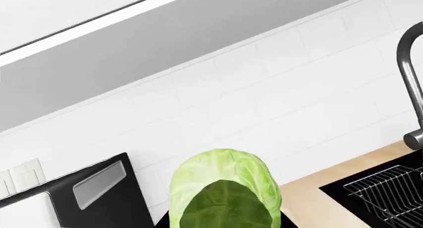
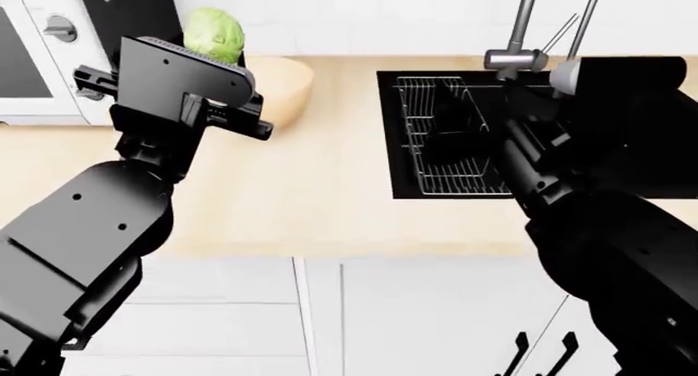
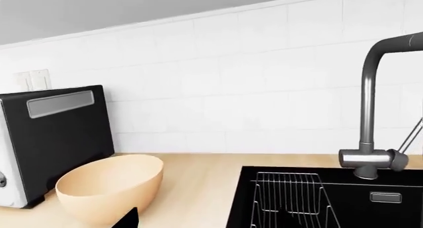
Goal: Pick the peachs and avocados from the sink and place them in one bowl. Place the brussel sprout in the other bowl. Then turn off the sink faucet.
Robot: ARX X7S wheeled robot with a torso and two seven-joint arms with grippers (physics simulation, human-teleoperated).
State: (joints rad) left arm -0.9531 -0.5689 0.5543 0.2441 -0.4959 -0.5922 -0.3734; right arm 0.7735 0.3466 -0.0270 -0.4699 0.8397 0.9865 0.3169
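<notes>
My left jaws (image 2: 224,53) are clamped on the brussel sprout (image 2: 214,33), raised by the tan bowl (image 2: 286,86) on the bench (image 2: 306,188), and opening off-centre could bounce it off the rim; right jaws open and empty.

The left gripper (image 2: 218,61) was mostly hidden behind its own wrist block in the head view, and the sprout (image 1: 225,193) was cut off by the picture's edge in the left wrist view. The right gripper (image 3: 205,220) showed only as dark tips in its wrist view. The right arm (image 2: 594,196) masked the sink (image 2: 436,82) toward 3 o'clock. The faucet (image 2: 524,33) ran out of frame at 12 o'clock.
</notes>
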